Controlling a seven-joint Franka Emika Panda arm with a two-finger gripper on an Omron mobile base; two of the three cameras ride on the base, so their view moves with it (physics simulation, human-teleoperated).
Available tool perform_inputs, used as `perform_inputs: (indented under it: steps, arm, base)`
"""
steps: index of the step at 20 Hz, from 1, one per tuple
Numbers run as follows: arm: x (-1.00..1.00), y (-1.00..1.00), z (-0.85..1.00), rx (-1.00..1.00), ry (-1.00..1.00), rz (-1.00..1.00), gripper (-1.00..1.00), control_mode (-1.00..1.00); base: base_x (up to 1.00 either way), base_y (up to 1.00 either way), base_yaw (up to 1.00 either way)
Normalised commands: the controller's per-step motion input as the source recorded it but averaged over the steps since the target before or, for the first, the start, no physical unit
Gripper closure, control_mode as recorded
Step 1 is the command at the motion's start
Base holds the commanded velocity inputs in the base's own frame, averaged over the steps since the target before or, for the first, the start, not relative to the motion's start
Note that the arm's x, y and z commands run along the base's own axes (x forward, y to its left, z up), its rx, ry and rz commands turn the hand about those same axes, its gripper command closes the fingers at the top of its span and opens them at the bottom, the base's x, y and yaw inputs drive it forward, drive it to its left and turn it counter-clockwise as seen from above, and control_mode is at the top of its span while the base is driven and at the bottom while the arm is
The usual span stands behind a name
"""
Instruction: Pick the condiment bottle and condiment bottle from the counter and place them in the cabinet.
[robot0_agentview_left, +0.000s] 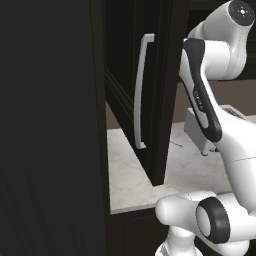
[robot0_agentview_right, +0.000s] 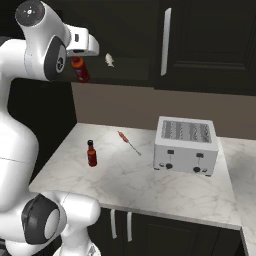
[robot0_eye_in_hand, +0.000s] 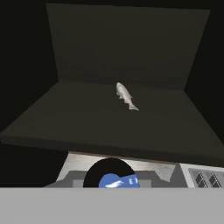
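One red condiment bottle (robot0_agentview_right: 80, 69) hangs clamped in the gripper (robot0_agentview_right: 81, 59) at the open cabinet (robot0_agentview_right: 125, 45), near a small fish (robot0_agentview_right: 109, 60) on its shelf. Another red bottle (robot0_agentview_right: 91, 153) stands on the counter (robot0_agentview_right: 150, 185) below the cabinet, left of the toaster (robot0_agentview_right: 186, 146).

A tan-brown wall (robot0_agentview_right: 130, 107) runs behind the worktop, with dark base cupboards (robot0_agentview_right: 150, 230) below.

Toaster (robot0_agentview_right: 186, 146), skewer (robot0_agentview_right: 128, 142), fish (robot0_eye_in_hand: 125, 96)
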Motion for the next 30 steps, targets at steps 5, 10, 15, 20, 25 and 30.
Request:
perform_inputs:
  steps: [5, 10, 15, 20, 25, 30]
  arm:
    - [0.07, 0.0, -0.02, 0.0, -0.03, 0.0, 1.0, -1.0]
    - [0.09, 0.0, 0.0, 0.0, -0.04, 0.0, 1.0, -1.0]
    - [0.14, 0.0, 0.0, 0.0, -0.01, 0.0, 1.0, -1.0]
    - [0.2, 0.0, 0.0, 0.0, -0.01, 0.0, 1.0, -1.0]
    - [0.26, 0.0, 0.0, 0.0, -0.01, 0.0, 1.0, -1.0]
    - [0.32, 0.0, -0.02, 0.0, 0.0, 0.0, 1.0, -1.0]
  base:
    - [0.0, 0.0, 0.0]
    - [0.0, 0.0, 0.0]
    - [0.0, 0.0, 0.0]
    - [0.0, 0.0, 0.0]
    - [0.0, 0.0, 0.0]
    - [0.0, 0.0, 0.0]
